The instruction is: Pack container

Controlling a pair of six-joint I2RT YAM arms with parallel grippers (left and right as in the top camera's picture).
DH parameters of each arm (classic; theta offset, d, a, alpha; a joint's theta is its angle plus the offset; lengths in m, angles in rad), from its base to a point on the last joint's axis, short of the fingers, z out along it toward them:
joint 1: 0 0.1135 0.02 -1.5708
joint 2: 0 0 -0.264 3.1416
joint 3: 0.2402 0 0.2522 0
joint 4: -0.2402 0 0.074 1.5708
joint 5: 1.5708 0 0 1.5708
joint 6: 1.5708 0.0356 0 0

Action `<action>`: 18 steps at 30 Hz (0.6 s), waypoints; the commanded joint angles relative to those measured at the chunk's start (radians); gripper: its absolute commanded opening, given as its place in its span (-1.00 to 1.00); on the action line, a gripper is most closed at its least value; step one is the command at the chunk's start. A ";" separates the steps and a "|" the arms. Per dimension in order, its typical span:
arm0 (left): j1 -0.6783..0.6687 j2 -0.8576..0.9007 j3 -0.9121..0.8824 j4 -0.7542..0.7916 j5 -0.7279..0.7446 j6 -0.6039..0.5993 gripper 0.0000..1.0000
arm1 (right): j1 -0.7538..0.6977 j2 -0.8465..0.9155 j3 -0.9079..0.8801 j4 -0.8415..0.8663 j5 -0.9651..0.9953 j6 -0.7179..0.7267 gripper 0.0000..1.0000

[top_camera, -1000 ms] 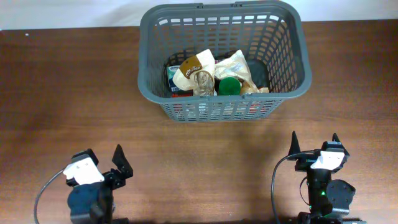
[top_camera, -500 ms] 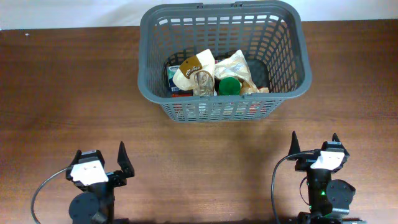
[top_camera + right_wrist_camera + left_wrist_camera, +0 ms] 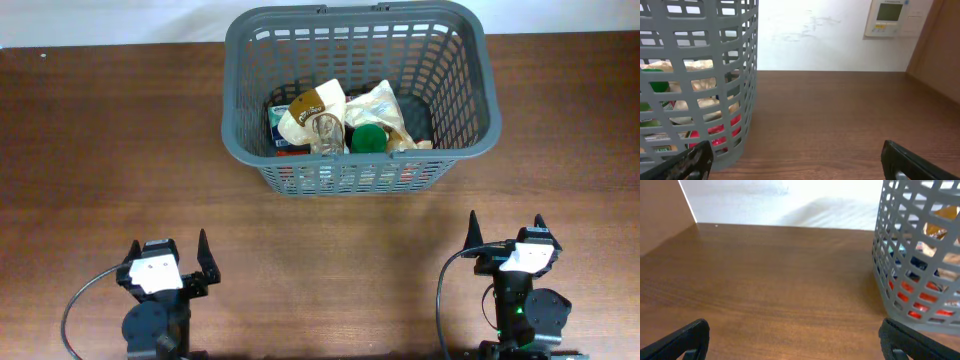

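Sitting at the near edge of the table [image 3: 100, 150], I am holding both of my grippers wide open, and neither one is gripping anything. My left gripper [image 3: 168, 246] is moving slowly at seven o'clock and my right gripper [image 3: 505, 230] is resting at five o'clock. Both are well apart from the container [image 3: 350, 175].

Looking farther out, the container is standing upright at twelve o'clock, near the far edge. From my left side it is lying toward one o'clock, and from my right side toward eleven o'clock. It is carrying crinkly bags [image 3: 385, 105], a green lid [image 3: 368, 138] and a clear cup [image 3: 325, 130], with red things showing through the holes.

I am guessing it is hard, stiff plastic, light by itself but heavier with things inside. The sides may be slippery. I am thinking the thick top rim is the best place to grab, one gripper at nine o'clock and one at three o'clock, so it is not tipping.
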 commanded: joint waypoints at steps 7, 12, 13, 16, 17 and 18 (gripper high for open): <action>-0.006 -0.016 -0.056 0.030 0.010 0.019 0.98 | 0.007 -0.008 -0.007 -0.002 0.012 0.008 0.98; -0.006 -0.015 -0.095 0.063 0.011 0.019 0.99 | 0.007 -0.008 -0.007 -0.002 0.012 0.008 0.98; -0.006 -0.016 -0.097 0.063 0.011 0.019 0.99 | 0.007 -0.008 -0.007 -0.002 0.012 0.008 0.97; -0.006 -0.016 -0.099 0.063 0.011 0.019 0.99 | 0.007 -0.008 -0.007 -0.002 0.012 0.008 0.97; -0.006 -0.016 -0.108 0.063 0.011 0.019 0.99 | 0.007 -0.008 -0.007 -0.002 0.012 0.008 0.98; -0.006 -0.016 -0.113 0.063 0.011 0.019 0.99 | 0.007 -0.008 -0.007 -0.002 0.012 0.008 0.98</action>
